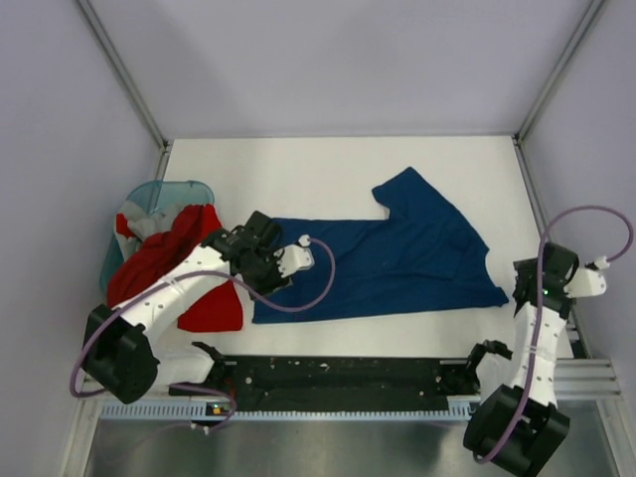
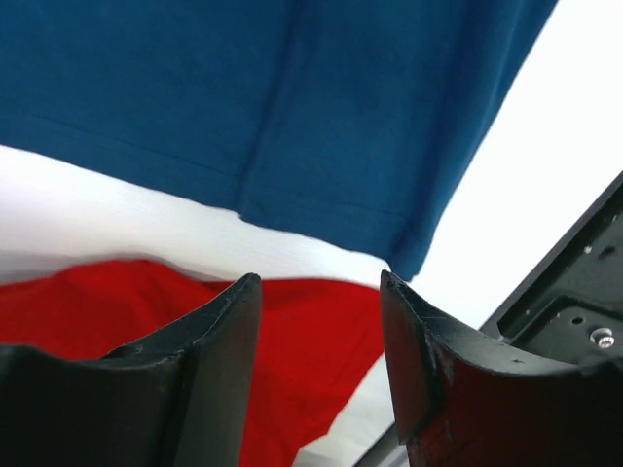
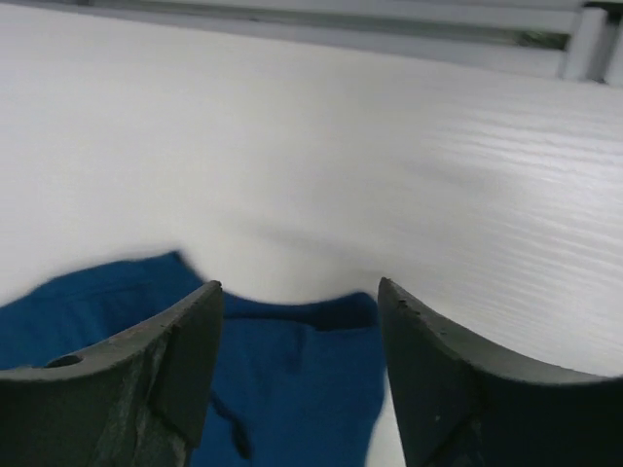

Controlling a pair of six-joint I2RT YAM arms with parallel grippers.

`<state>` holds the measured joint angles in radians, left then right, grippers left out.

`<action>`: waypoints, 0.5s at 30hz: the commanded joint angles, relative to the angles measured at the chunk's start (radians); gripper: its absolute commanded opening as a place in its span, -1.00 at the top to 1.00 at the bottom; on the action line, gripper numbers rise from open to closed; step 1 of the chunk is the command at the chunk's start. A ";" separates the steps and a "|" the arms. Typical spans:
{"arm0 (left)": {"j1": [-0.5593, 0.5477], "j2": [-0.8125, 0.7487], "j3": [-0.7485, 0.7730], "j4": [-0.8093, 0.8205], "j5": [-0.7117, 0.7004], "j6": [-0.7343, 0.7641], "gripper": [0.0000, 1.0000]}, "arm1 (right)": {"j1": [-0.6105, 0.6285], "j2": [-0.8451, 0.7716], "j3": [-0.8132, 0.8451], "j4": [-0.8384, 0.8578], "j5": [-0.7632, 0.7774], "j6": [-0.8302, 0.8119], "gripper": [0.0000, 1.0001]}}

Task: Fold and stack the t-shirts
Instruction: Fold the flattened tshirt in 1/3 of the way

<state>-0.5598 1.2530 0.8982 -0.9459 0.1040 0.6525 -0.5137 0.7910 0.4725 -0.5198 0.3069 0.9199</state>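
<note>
The navy-blue t-shirt (image 1: 397,253) lies spread across the middle of the white table. The red t-shirt (image 1: 164,260) spills from the basket onto the table at left. A bit of grey-white cloth (image 1: 126,221) shows in the basket beside it. My left gripper (image 1: 260,276) is open and empty, above the navy shirt's near-left corner (image 2: 292,126); red cloth (image 2: 311,341) shows between its fingers. My right gripper (image 1: 524,288) is open and empty, just off the navy shirt's near-right corner (image 3: 292,389).
The translucent teal basket (image 1: 159,192) stands at the far left by the wall. A black rail (image 1: 338,376) runs along the table's near edge and shows in the left wrist view (image 2: 574,292). Walls close in the back and both sides.
</note>
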 commanded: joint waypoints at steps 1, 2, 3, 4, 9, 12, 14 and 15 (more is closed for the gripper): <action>-0.049 0.037 0.158 0.038 0.063 -0.040 -0.11 | 0.013 -0.029 0.106 0.142 -0.235 -0.234 -0.01; -0.083 0.064 0.195 0.061 0.062 -0.047 -0.09 | 0.032 -0.016 0.112 0.164 -0.303 -0.257 0.18; -0.116 0.100 0.241 0.084 0.062 -0.056 -0.06 | 0.064 0.002 0.115 0.190 -0.366 -0.274 0.29; -0.149 0.136 0.289 0.110 0.071 -0.059 -0.01 | 0.096 0.029 0.112 0.214 -0.405 -0.303 0.33; -0.262 0.339 0.496 0.303 0.172 -0.094 0.12 | 0.135 0.239 0.086 0.240 -0.528 -0.317 0.94; -0.334 0.480 0.637 0.373 0.210 -0.085 0.13 | 0.123 0.385 0.063 0.273 -0.590 -0.323 1.00; -0.374 0.566 0.714 0.416 0.252 -0.111 0.13 | 0.095 0.459 0.049 0.293 -0.630 -0.320 1.00; -0.383 0.607 0.743 0.439 0.272 -0.134 0.13 | 0.080 0.483 0.038 0.297 -0.631 -0.322 1.00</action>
<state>-0.8837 1.7458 1.5188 -0.6586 0.2588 0.5739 -0.3962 1.1992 0.5350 -0.2768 -0.2214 0.6273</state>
